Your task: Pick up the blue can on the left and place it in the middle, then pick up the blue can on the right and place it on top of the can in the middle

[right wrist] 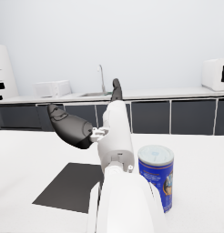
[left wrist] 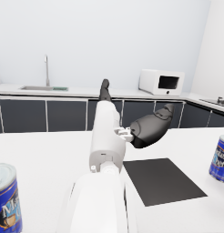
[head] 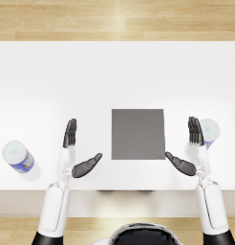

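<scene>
Clearly you have not started the first step: both hands are spread and hold nothing. Your left hand (head: 76,153) hovers between the left blue can (head: 17,156) and the dark mat (head: 138,133). Your right hand (head: 190,150) is just beside the right blue can (head: 209,131). Next, I think, reach your left hand outward to its can.
</scene>
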Action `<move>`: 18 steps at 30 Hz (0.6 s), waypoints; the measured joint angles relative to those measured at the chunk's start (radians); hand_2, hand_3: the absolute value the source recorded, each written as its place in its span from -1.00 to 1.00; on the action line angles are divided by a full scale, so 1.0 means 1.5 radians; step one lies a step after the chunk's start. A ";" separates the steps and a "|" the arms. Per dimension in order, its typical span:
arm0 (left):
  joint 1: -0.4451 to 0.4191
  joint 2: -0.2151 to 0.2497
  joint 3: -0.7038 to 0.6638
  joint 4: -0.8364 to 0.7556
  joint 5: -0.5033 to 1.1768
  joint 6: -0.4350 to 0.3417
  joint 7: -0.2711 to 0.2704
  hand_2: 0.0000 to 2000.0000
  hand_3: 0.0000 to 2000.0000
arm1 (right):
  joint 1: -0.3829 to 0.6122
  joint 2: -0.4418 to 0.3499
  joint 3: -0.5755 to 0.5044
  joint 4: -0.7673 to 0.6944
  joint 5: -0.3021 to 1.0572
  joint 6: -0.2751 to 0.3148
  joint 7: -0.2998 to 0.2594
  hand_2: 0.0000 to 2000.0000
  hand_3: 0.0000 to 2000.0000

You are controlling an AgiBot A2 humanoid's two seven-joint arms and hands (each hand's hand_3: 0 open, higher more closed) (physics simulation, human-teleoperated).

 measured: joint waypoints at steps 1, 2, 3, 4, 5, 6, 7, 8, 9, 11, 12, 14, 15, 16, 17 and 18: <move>-0.005 0.001 -0.023 -0.011 0.030 -0.003 -0.003 -1.00 -1.00 | 0.004 -0.002 -0.017 0.005 0.030 -0.002 0.002 -1.00 -1.00; -0.010 0.002 -0.045 -0.022 0.059 -0.004 -0.004 -1.00 -1.00 | 0.006 -0.004 -0.032 0.010 0.059 -0.003 0.003 -1.00 -1.00; -0.017 0.005 -0.071 -0.034 0.089 -0.006 -0.006 -1.00 -1.00 | 0.007 -0.005 -0.048 0.015 0.089 -0.004 0.004 -1.00 -1.00; -0.023 0.008 -0.101 -0.047 0.119 -0.007 -0.007 -1.00 -1.00 | 0.007 -0.007 -0.064 0.021 0.119 -0.005 0.005 -1.00 -1.00; -0.029 0.013 -0.134 -0.058 0.149 -0.007 -0.007 -1.00 -1.00 | 0.007 -0.008 -0.080 0.026 0.149 -0.005 0.005 -1.00 -1.00; -0.035 0.017 -0.165 -0.069 0.178 -0.008 -0.008 -1.00 -1.00 | 0.007 -0.009 -0.095 0.031 0.178 -0.006 0.006 -1.00 -1.00; -0.040 0.023 -0.197 -0.080 0.200 -0.008 -0.008 -1.00 -1.00 | 0.007 -0.010 -0.107 0.034 0.200 -0.006 0.006 -1.00 -1.00; -0.045 0.032 -0.253 -0.087 0.215 -0.009 -0.008 -1.00 -1.00 | 0.009 -0.010 -0.126 0.032 0.215 -0.006 0.006 -1.00 -1.00; -0.050 0.040 -0.298 -0.090 0.226 -0.009 -0.009 -1.00 -1.00 | 0.010 -0.011 -0.141 0.029 0.226 -0.006 0.006 -1.00 -1.00; -0.058 0.053 -0.362 -0.088 0.240 -0.009 -0.009 -1.00 -1.00 | 0.010 -0.012 -0.161 0.021 0.240 -0.006 0.006 -1.00 -1.00; -0.062 0.059 -0.386 -0.084 0.244 -0.009 -0.009 -1.00 -1.00 | 0.010 -0.013 -0.167 0.016 0.244 -0.006 0.006 -1.00 -1.00; -0.070 0.069 -0.419 -0.075 0.249 -0.009 -0.009 -1.00 -1.00 | 0.010 -0.015 -0.175 0.008 0.249 -0.006 0.006 -1.00 -1.00; -0.074 0.073 -0.433 -0.070 0.250 -0.009 -0.009 -1.00 -1.00 | 0.008 -0.016 -0.177 0.003 0.250 -0.006 0.007 -1.00 -1.00; -0.078 0.078 -0.445 -0.065 0.251 -0.009 -0.009 -1.00 -1.00 | 0.007 -0.017 -0.179 -0.001 0.251 -0.006 0.007 -1.00 -1.00; -0.081 0.082 -0.454 -0.061 0.252 -0.009 -0.009 -1.00 -1.00 | 0.006 -0.018 -0.180 -0.005 0.252 -0.006 0.007 -1.00 -1.00; -0.084 0.085 -0.462 -0.057 0.252 -0.009 -0.009 -1.00 -1.00 | 0.005 -0.019 -0.180 -0.010 0.253 -0.006 0.007 -1.00 -1.00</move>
